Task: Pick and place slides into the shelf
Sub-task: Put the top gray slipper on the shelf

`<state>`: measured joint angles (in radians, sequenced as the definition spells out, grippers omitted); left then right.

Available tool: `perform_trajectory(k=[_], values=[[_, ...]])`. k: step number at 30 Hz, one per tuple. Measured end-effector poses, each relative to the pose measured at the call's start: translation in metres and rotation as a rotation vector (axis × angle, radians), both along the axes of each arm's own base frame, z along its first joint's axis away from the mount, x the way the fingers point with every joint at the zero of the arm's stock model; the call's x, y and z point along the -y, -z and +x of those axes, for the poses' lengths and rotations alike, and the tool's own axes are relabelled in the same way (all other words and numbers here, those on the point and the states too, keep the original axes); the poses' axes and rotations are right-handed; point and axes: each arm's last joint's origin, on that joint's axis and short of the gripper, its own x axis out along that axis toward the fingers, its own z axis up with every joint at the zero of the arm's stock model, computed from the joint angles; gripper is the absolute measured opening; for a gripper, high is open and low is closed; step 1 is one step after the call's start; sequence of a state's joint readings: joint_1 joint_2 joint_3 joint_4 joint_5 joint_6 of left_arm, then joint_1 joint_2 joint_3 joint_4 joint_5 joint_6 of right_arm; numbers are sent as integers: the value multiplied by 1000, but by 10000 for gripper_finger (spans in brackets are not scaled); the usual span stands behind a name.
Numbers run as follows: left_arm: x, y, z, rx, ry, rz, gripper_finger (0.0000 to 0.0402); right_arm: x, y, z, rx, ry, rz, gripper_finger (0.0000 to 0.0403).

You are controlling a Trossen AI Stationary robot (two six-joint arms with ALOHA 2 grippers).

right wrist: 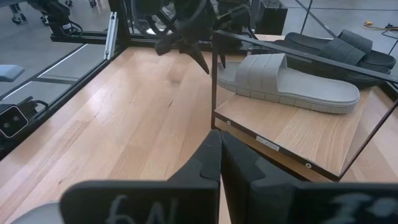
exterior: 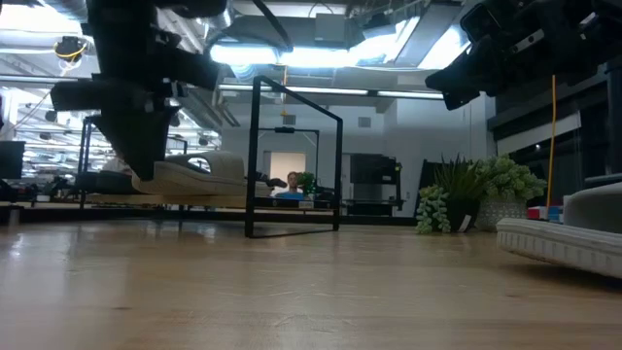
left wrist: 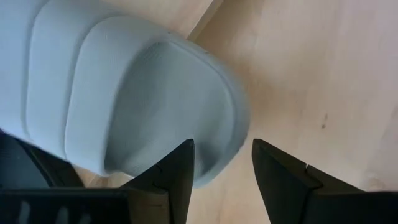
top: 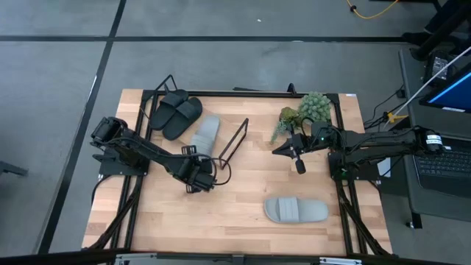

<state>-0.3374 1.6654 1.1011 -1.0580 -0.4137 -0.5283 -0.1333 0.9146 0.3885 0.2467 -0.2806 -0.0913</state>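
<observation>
One light grey slide (top: 207,132) lies flat, sole down, on the shelf's wooden board (right wrist: 298,134). Two black slides (top: 176,114) lie beside it at the far left. My left gripper (left wrist: 222,163) is open and slants down over the grey slide's near end (left wrist: 211,124). One finger is in front of the rim and the other over bare wood. A second grey slide (top: 296,210) lies on the table near the front right. My right gripper (right wrist: 219,146) is shut and empty, and hangs level above the table to the right of the shelf. My left gripper's one finger (left wrist: 177,171) overlaps the end rim (left wrist: 214,165) of the grey slide on the shelf, coming from above at a slant. I cannot tell whether it touches the slide. The slide rests flat on the board, not lifted.
The shelf's thin black wire end loop (top: 235,140) stands upright just right of the grey slide. A potted green plant (top: 305,110) sits at the far right, behind my right gripper. Bare tabletop lies between the shelf and the front edge.
</observation>
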Motion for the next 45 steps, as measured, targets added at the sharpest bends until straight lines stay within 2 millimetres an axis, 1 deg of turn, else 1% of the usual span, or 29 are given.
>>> perform_trajectory(k=[8, 17, 19, 21, 27, 28, 38, 42, 45], values=[[-2, 18, 6, -104, 73, 15, 153, 0, 1, 0, -6, 0, 1, 6], [-3, 18, 6, -101, 72, 50, 152, 0, 1, 0, -7, 0, 1, 6], [-3, 18, 6, -101, 73, 50, 143, 0, 1, 0, -7, 0, 1, 6], [-3, 18, 6, -98, 74, 58, 125, 0, 1, 0, -7, 0, 1, 6], [-3, 17, 6, -94, 75, 68, 30, 0, 1, 0, -7, 0, 1, 6], [-3, 17, 6, -93, 75, 68, 21, 0, 1, 0, -7, 0, 1, 6], [1, 16, 3, -112, 86, 84, 18, 0, 1, 0, -7, 0, 1, 6], [1, 8, 4, -133, 90, 98, 17, 0, 1, 0, -7, 0, 1, 6], [3, -4, 6, -135, 94, 121, 17, 0, 1, 0, -7, 0, 1, 6]])
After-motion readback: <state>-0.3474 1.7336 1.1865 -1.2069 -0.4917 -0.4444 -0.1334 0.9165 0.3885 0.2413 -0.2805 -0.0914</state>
